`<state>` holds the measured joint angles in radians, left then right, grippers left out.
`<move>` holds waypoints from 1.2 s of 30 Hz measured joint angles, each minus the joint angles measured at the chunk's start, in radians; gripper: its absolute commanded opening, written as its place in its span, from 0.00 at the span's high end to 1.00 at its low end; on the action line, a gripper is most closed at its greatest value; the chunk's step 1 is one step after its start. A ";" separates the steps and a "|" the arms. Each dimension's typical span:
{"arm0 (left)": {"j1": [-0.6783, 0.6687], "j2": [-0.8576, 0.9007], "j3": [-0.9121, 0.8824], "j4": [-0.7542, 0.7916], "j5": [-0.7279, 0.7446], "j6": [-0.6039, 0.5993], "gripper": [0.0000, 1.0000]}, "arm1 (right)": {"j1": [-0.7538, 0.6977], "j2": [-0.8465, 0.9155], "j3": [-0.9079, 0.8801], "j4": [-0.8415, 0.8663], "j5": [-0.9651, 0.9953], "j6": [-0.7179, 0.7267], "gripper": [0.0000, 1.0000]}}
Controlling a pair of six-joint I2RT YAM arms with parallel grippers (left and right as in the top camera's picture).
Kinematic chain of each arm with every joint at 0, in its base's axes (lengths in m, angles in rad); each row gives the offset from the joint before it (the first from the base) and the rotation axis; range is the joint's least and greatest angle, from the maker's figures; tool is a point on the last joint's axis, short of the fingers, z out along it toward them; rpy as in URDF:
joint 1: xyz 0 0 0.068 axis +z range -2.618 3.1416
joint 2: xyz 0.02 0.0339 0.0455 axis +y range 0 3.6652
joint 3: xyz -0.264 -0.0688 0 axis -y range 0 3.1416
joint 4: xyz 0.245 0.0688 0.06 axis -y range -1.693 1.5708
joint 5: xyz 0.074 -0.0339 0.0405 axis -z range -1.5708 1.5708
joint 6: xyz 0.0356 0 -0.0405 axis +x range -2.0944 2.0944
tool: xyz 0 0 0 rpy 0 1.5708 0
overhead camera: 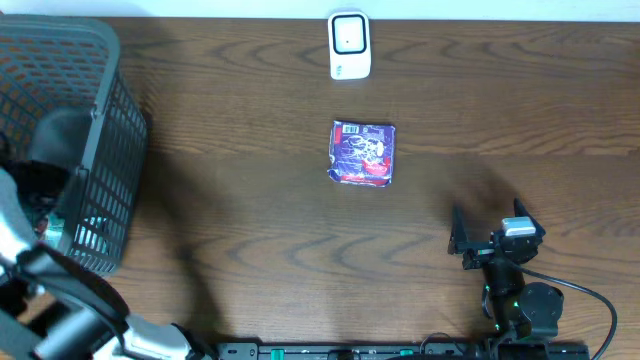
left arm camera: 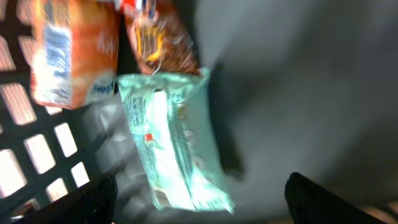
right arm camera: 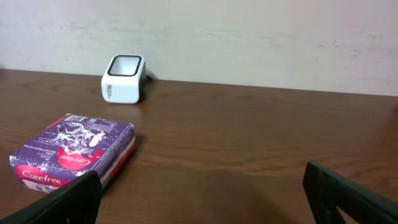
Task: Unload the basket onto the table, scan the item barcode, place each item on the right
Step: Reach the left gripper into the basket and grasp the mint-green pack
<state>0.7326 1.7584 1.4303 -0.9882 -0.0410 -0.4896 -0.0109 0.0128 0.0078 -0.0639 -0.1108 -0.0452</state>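
Well, the left gripper (left arm camera: 202,186) was found down inside the grey basket (overhead camera: 95,120), its jaws spread wide and nothing pinched between them. A pale green packet (left arm camera: 174,143) was framed right beneath the gap and was judged to be the item lined up for a grab; whether it was touched could not be told. An orange carton (left arm camera: 68,50) and a brown packet (left arm camera: 161,37) were seen packed just beside it. Out on the table (overhead camera: 230,200), a purple pack (overhead camera: 362,153) was laid flat, near the white scanner (overhead camera: 349,45) but apart from it, probably so that a label could be brought to the window. The right gripper (right arm camera: 202,172) was parked low, well apart from the pack, with its jaws spread to their fullest and nothing held or touched.
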 measured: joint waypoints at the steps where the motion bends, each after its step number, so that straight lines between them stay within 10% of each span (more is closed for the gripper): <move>1: -0.005 0.021 -0.009 0.000 -0.019 -0.008 0.14 | 0.000 0.000 0.000 0.000 0.000 0.000 0.01; 11: -0.016 0.158 -0.042 0.002 -0.117 -0.056 0.41 | 0.000 0.000 0.000 0.000 0.000 0.000 0.01; 15: -0.016 0.185 -0.051 0.001 -0.126 -0.060 0.92 | 0.000 0.000 0.000 0.000 0.000 0.000 0.01; 28: -0.015 0.127 0.057 -0.026 0.079 -0.053 0.93 | 0.000 0.000 0.000 0.000 0.000 0.000 0.01; 36: -0.021 -0.327 0.193 0.188 0.391 -0.052 0.93 | 0.000 0.000 0.000 0.000 0.000 0.000 0.01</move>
<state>0.7120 1.4319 1.6238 -0.8005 0.3504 -0.5419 -0.0109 0.0128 0.0078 -0.0639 -0.1112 -0.0452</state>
